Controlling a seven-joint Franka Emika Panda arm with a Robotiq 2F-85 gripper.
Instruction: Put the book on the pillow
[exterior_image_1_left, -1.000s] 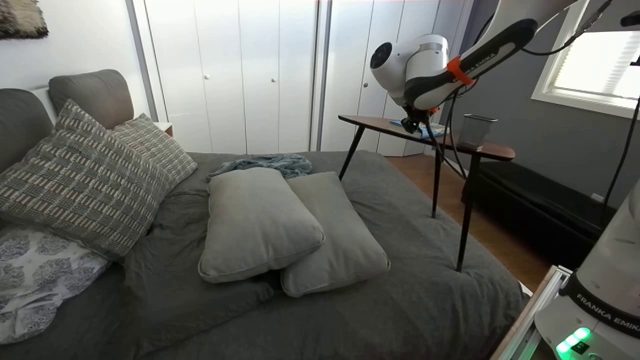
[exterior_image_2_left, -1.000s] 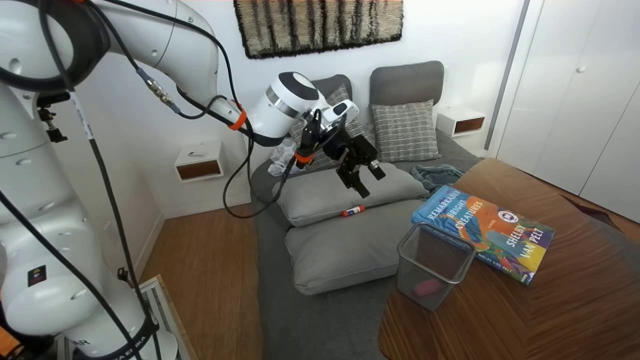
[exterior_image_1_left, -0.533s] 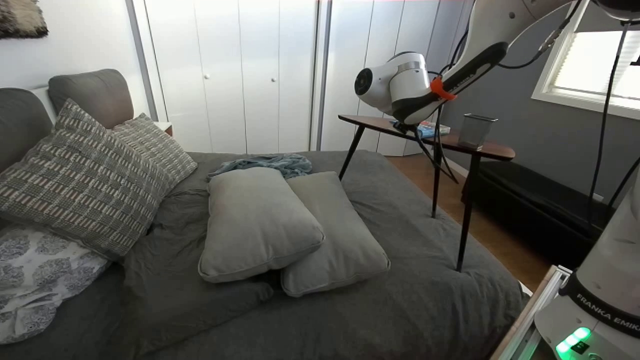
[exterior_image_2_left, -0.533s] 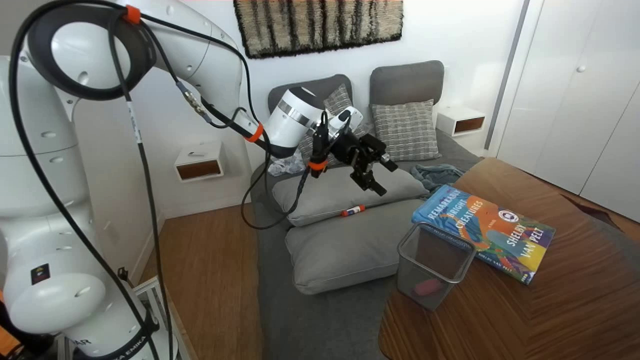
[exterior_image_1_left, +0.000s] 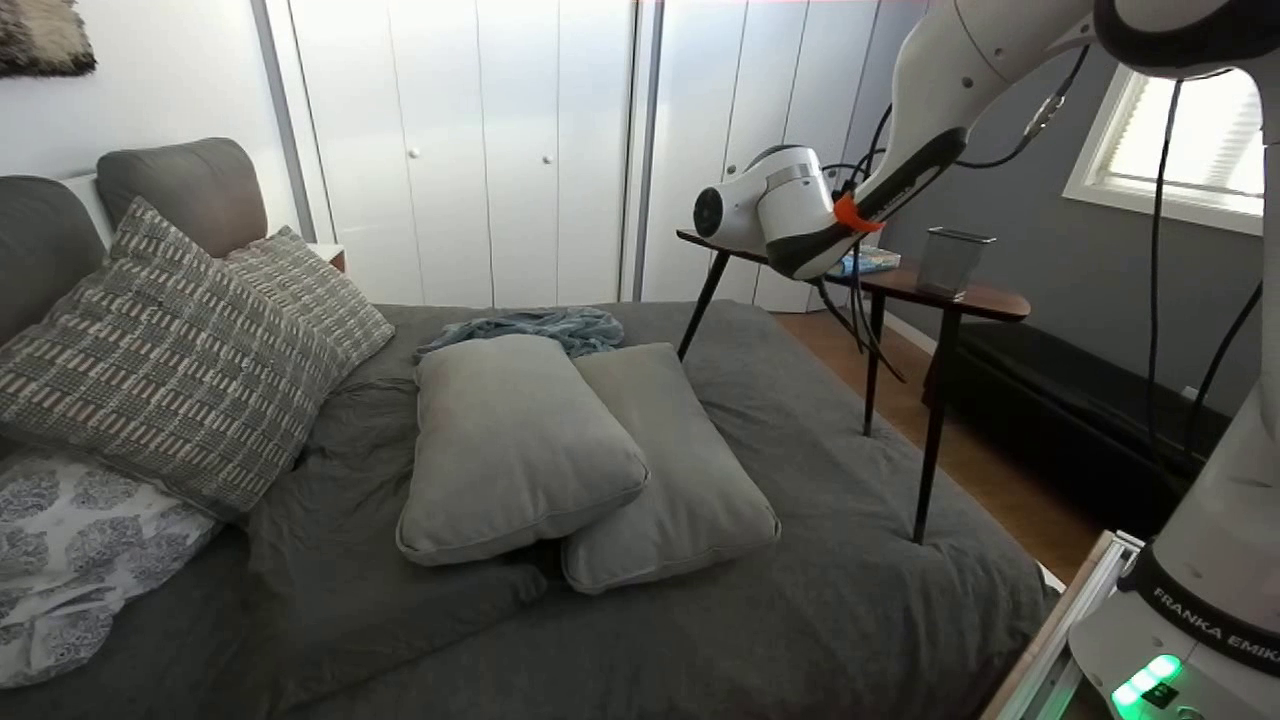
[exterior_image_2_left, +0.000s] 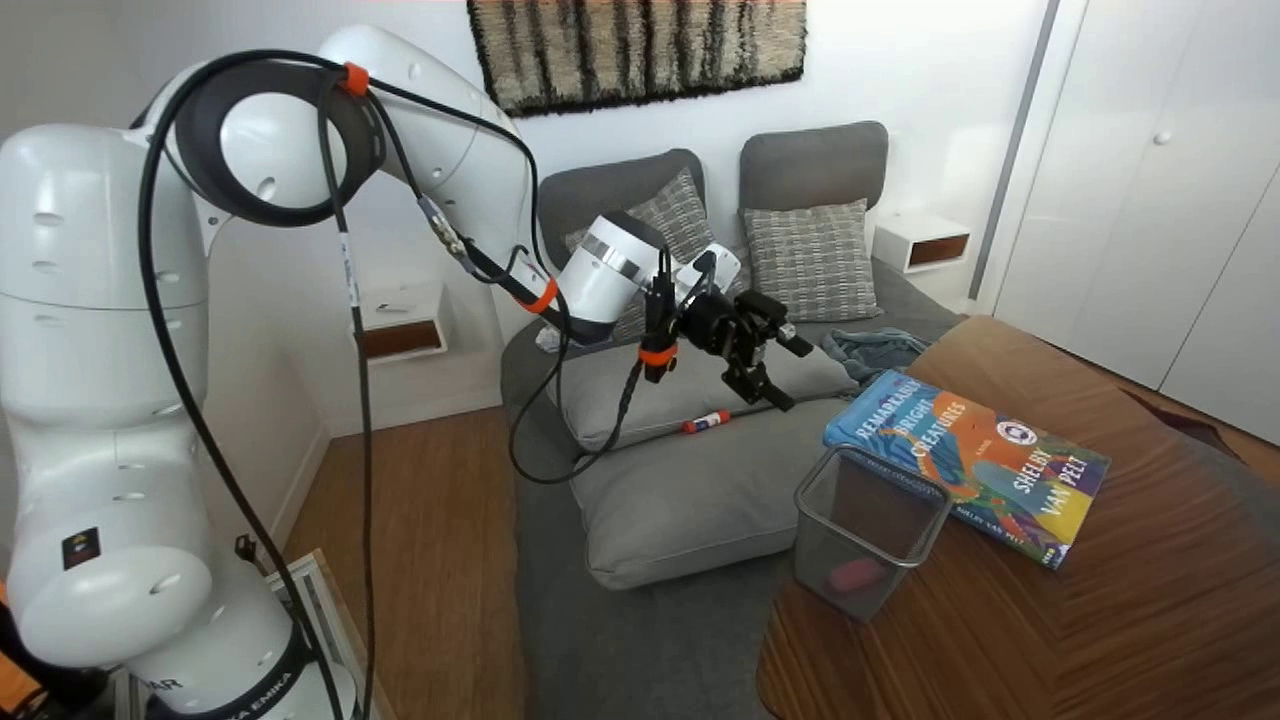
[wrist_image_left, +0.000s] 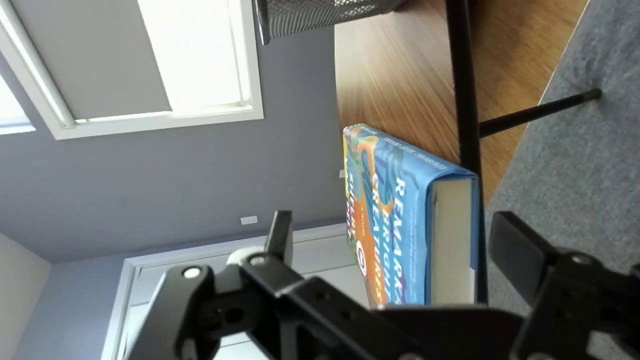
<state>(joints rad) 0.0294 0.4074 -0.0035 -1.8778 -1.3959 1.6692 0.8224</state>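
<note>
A thick blue and orange book (exterior_image_2_left: 970, 460) lies flat on the wooden table; it also shows in an exterior view (exterior_image_1_left: 870, 260) and in the wrist view (wrist_image_left: 400, 210). Two grey pillows, the farther (exterior_image_2_left: 650, 385) and the nearer (exterior_image_2_left: 700, 490), lie overlapping on the bed; both show in an exterior view, one on top (exterior_image_1_left: 520, 450) and one beneath (exterior_image_1_left: 670, 480). My gripper (exterior_image_2_left: 790, 372) is open and empty, apart from the book, left of its near-bed edge. In the wrist view the open fingers (wrist_image_left: 397, 245) stand either side of the book's page edge. An exterior view hides the gripper behind the arm.
A mesh bin (exterior_image_2_left: 870, 540) with a pink item stands on the table (exterior_image_2_left: 1150, 620) beside the book. A red and white tube (exterior_image_2_left: 706, 421) lies on the pillows. A blue-grey cloth (exterior_image_2_left: 875, 350) lies on the bed. The table's dark legs (exterior_image_1_left: 930, 430) stand over the bed.
The arm has swung and lowered. My gripper has moved right and slightly down in an exterior view, closer to the book's edge. It stays open. The book, bin and pillows have not moved.
</note>
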